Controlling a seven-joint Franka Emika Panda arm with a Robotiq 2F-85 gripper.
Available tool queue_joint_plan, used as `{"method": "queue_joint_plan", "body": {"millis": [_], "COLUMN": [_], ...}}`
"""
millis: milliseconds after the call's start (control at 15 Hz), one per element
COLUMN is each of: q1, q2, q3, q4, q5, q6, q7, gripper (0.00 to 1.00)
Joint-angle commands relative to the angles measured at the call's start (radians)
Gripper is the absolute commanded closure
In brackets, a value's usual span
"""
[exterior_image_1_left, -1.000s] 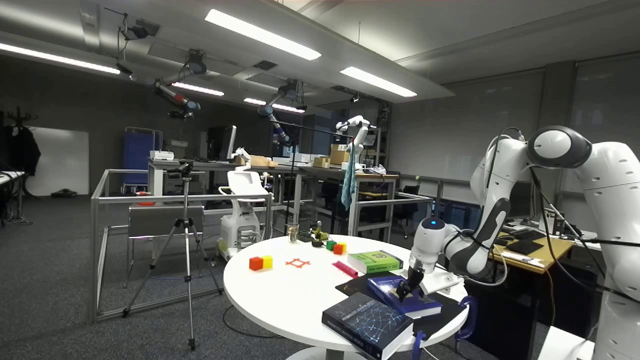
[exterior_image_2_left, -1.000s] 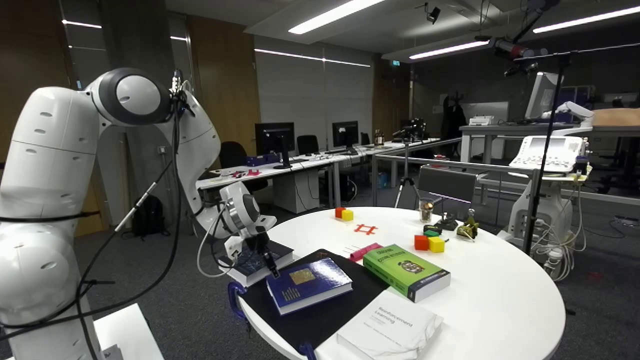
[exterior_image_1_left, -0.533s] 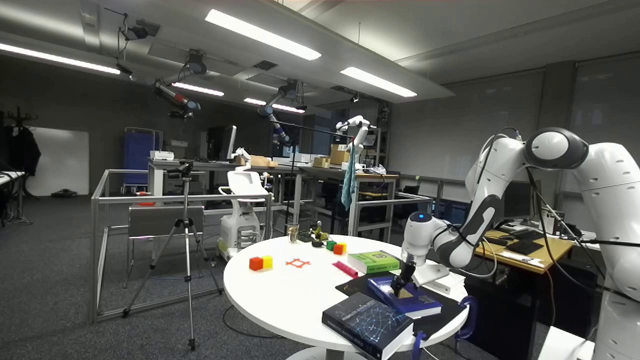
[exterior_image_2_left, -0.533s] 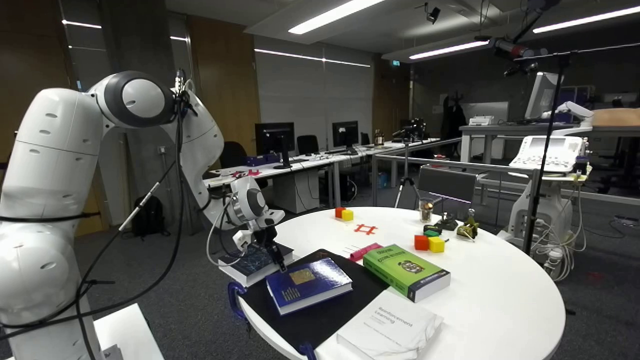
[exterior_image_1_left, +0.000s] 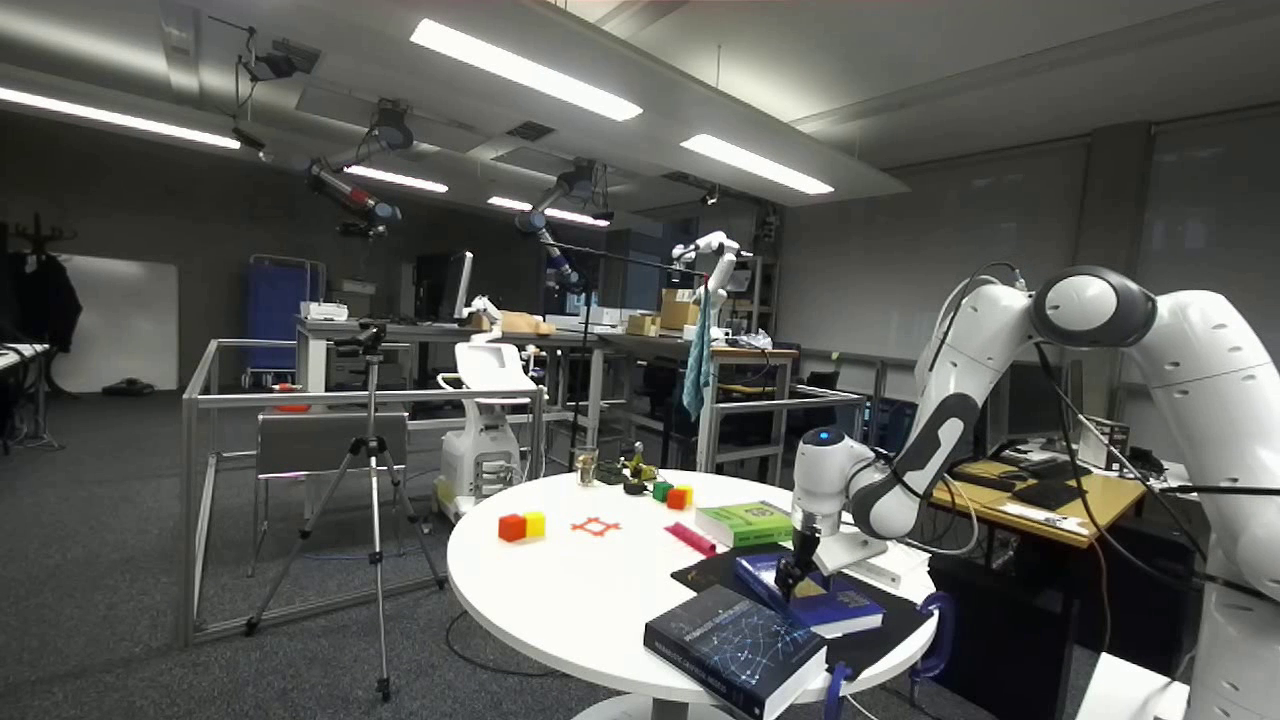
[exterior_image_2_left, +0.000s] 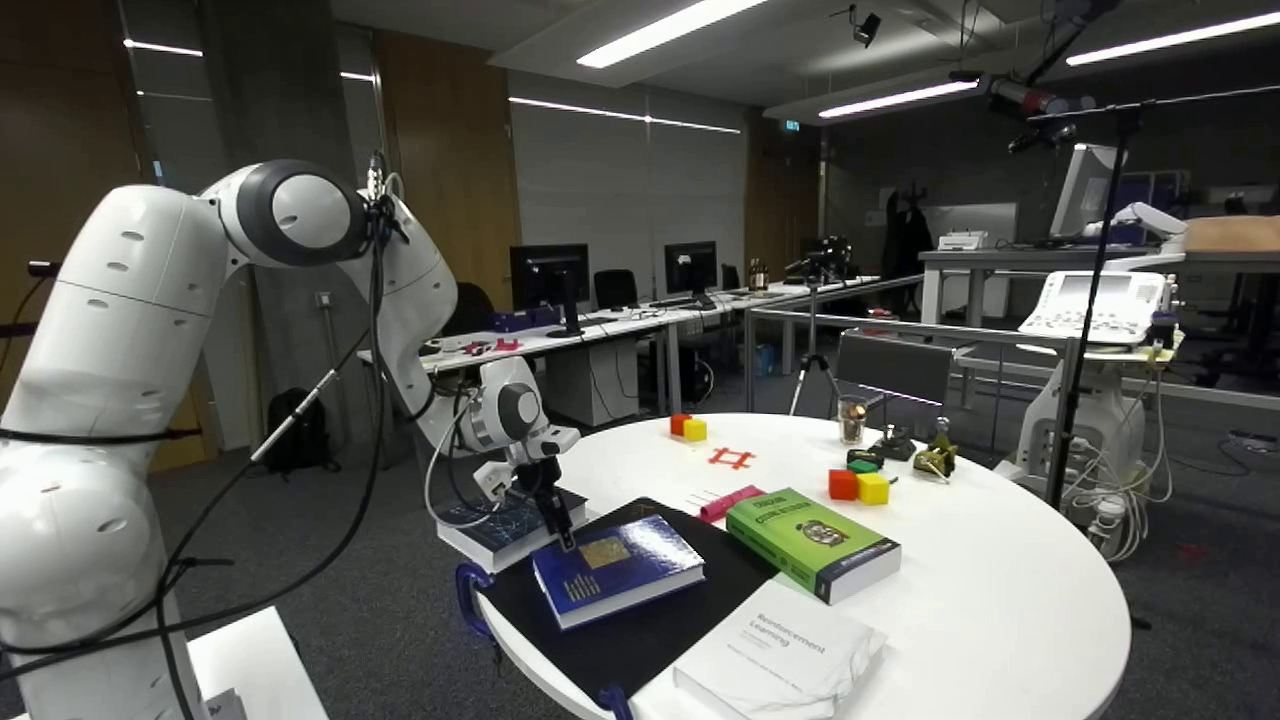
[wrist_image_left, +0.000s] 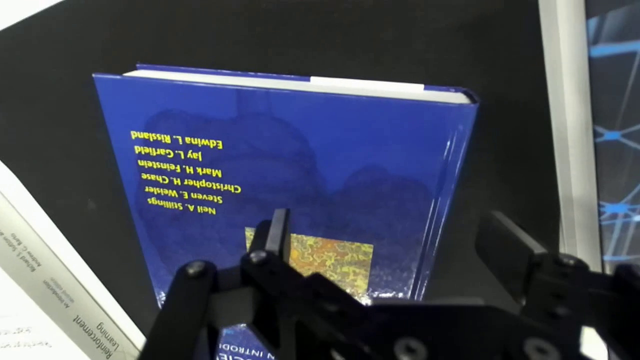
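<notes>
"Wrist view: what was the state of the gripper (wrist_image_left: 387, 226)?"

"Jaws released; nothing was grasped. One fingertip stood over the cover of the blue book (wrist_image_left: 320, 165), the other beyond its spine, above the mat (wrist_image_left: 300, 35). Contact with the cover could not be confirmed."

"Where did the blue book lie?"

"Flat on the mat, near the edge of the tabletop (exterior_image_2_left: 980, 570) nearest the arm (exterior_image_2_left: 135, 300), just beside the dark book (exterior_image_1_left: 735, 645)."

"Likely faults?"

"Two, by estimate. Lowering in that alignment risked pressing a fingertip into the cover. Cause: the jaws straddled only the spine edge. Sideways drift risked striking the dark book. Cause: narrow clearance beyond the spine. That book's corner appeared to overhang the tabletop's edge, so a push could have unseated it."

"Containers?"

"One glass (exterior_image_2_left: 851, 422), upright near the tabletop's edge away from the arm. Contents: present, too small to identify."
</notes>
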Motion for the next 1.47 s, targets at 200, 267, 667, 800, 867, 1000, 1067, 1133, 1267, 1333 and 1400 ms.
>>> {"method": "queue_joint_plan", "body": {"millis": [200,267,667,800,867,1000,1067,1133,1267,1333,1400], "q1": [0.123,0.141,0.216,0.221,0.223,0.222,0.220,0.219,0.216,0.215,0.214], "q2": [0.028,0.029,0.044,0.049,0.050,0.053,0.056,0.060,0.066,0.068,0.069], "q3": [-0.108,-0.123,-0.168,-0.164,-0.163,-0.161,-0.160,-0.160,-0.160,-0.163,-0.165], "q4": [0.044,0.046,0.072,0.078,0.080,0.082,0.083,0.084,0.083,0.082,0.081], "q5": [0.132,0.135,0.102,0.104,0.103,0.107,0.110,0.113,0.116,0.115,0.114], "q6": [-0.056,-0.073,-0.205,-0.226,-0.235,-0.241,-0.242,-0.242,-0.243,-0.242,-0.241], "q7": [-0.123,-0.126,-0.094,-0.095,-0.096,-0.098,-0.101,-0.103,-0.105,-0.105,-0.105], "gripper": [0.00,0.00,0.00,0.00,0.00,0.00,0.00,0.00,0.00,0.00,0.00]}}
